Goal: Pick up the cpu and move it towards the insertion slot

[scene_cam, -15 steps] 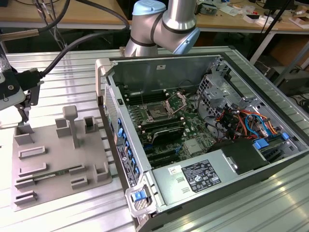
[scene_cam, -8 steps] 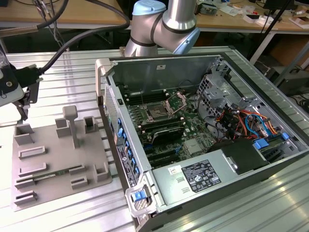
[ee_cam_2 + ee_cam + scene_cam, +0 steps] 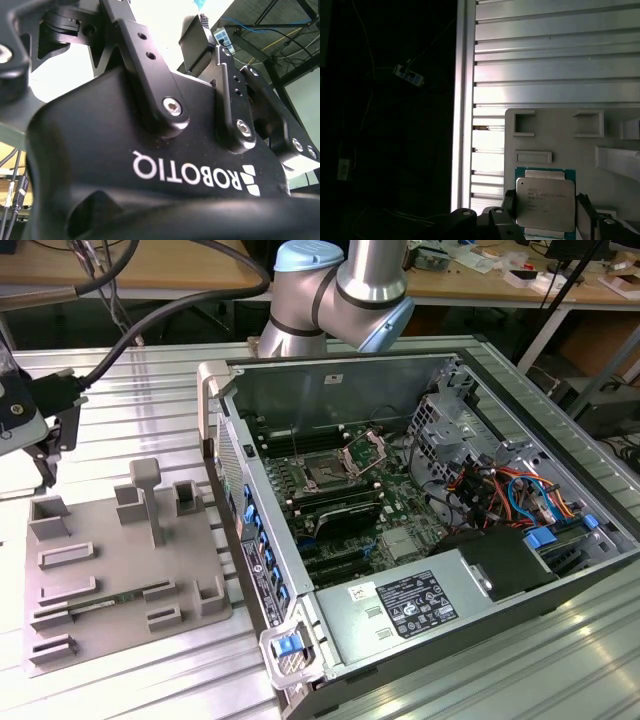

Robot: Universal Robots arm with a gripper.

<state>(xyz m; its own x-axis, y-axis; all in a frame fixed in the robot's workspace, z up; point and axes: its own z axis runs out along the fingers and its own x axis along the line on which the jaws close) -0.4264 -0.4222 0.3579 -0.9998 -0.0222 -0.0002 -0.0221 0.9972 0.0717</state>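
The cpu (image 3: pixel 545 200), a silvery square chip with a green rim, sits between the two black fingers (image 3: pixel 508 204) of my gripper (image 3: pixel 546 212), which is shut on its opposite edges. It hangs above the grey plastic tray (image 3: pixel 560 137). In the exterior view my gripper (image 3: pixel 47 452) is at the far left, over the tray's (image 3: pixel 110 575) back corner. The insertion slot (image 3: pixel 325 476) lies on the green board inside the open computer case (image 3: pixel 430 540), well off to the exterior view's right, its silver bracket (image 3: pixel 365 450) raised.
Raised blocks stand on the tray. The case's near wall (image 3: pixel 245 530) rises between tray and board. Black memory slots (image 3: pixel 335 510), a drive cage and coloured cables (image 3: pixel 500 490) surround the socket. The ribbed aluminium table (image 3: pixel 555 65) ends at an edge close to my gripper.
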